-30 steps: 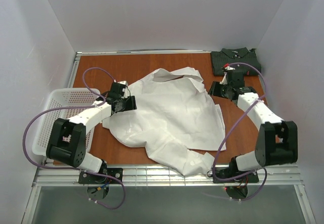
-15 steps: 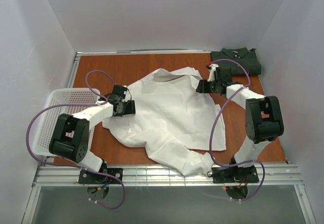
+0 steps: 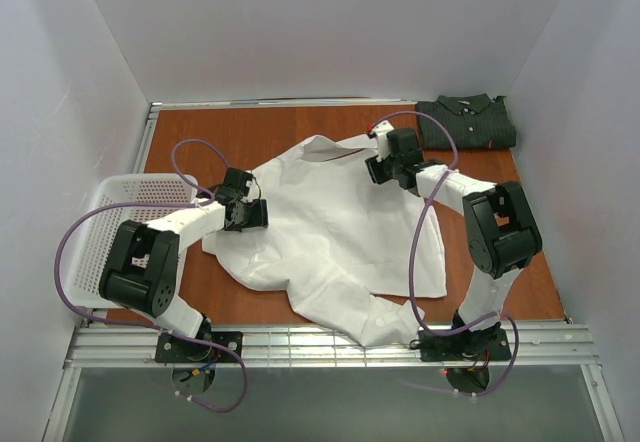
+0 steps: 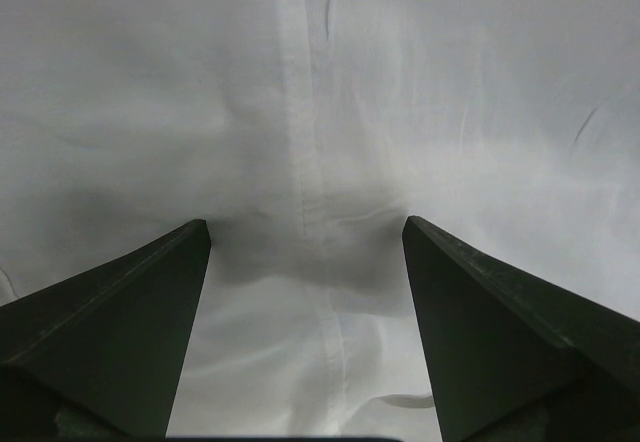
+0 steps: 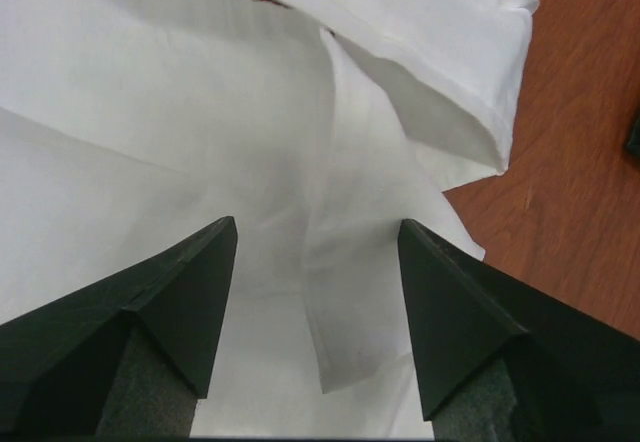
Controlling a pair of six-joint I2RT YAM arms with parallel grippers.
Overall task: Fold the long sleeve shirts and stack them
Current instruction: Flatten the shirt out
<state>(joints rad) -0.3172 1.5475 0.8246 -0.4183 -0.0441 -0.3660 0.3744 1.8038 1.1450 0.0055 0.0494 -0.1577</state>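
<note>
White shirt (image 3: pixel 330 237) lies crumpled, centre; dark shirt (image 3: pixel 468 122) folded, far right. My left gripper (image 4: pixel 305 232) and right gripper (image 5: pixel 315 227): jaws apart over white cloth.

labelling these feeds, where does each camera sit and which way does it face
Top: fixed above and behind the arms, looking down on the table; both arms show, over the spread white shirt, with the folded dark shirt far right and the basket left.
Left wrist: on the left wrist, facing down at a shirt seam between the left gripper's open fingers.
Right wrist: on the right wrist, facing down at a shirt edge and bare wood past the right gripper's open fingers.
Shared: all three show the white shirt.
</note>
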